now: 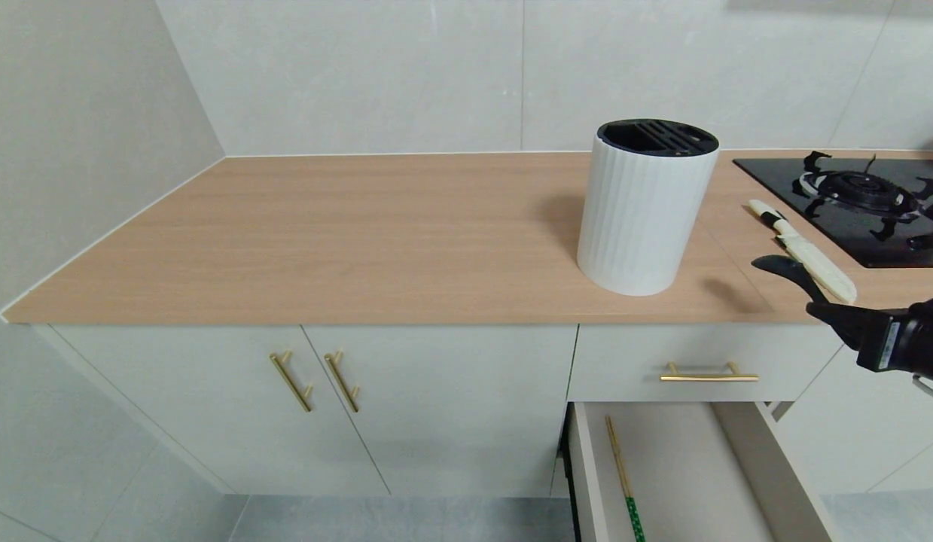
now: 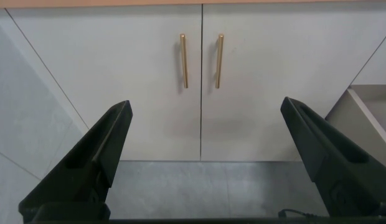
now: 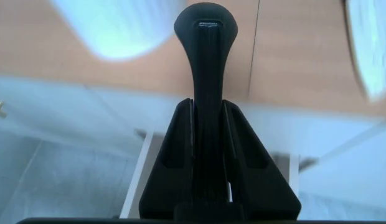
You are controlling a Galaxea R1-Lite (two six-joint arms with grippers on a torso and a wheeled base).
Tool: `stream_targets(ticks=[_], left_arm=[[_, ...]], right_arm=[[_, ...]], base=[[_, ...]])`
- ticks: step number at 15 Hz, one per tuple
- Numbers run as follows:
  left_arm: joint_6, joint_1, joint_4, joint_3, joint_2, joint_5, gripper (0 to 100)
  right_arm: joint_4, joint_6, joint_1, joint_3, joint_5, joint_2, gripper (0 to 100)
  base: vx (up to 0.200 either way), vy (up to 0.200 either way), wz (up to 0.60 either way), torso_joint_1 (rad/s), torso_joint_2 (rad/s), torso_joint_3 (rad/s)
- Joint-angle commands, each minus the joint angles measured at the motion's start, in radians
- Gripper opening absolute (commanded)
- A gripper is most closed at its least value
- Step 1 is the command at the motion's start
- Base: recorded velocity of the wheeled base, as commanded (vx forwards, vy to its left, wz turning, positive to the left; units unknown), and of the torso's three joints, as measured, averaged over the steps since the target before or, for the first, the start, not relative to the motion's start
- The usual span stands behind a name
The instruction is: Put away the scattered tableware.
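On the wooden countertop (image 1: 361, 241) a white ribbed utensil holder (image 1: 643, 218) with a black slotted top stands upright, left of the gas hob (image 1: 858, 199). Between holder and hob a cream-coloured utensil (image 1: 809, 256) lies flat on the wood. Right gripper (image 1: 824, 307), at the counter's front edge just beside that utensil, is clamped on a black handle (image 1: 782, 269). It is probably a knife's, as the rest is hidden. Below, the open drawer (image 1: 692, 467) holds chopsticks (image 1: 624, 482). Left gripper (image 2: 205, 106): fingers spread wide, facing the cabinet doors (image 2: 149, 106).
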Motion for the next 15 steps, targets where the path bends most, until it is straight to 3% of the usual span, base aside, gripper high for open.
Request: stream_targets(ticks=[1,7,15], left_arm=[[0.000,0.000,0.000,0.000,0.000,0.000,100],[0.000,0.000,0.000,0.000,0.000,0.000,100],[0.000,0.000,0.000,-0.002,0.000,0.000,100]], right_arm=[[-0.002,-0.005,0.000,0.051,-0.001,-0.073,0],[-0.002,-0.065,0.007,0.071,-0.001,-0.112,0],[-0.002,-0.126,0.012,0.090,0.001,-0.157,0]], base=[[0.000,0.000,0.00,0.000,0.00,0.000],[0.000,0.000,0.00,-0.018,0.04,0.024],[0.000,0.000,0.00,-0.190,0.45,0.262]])
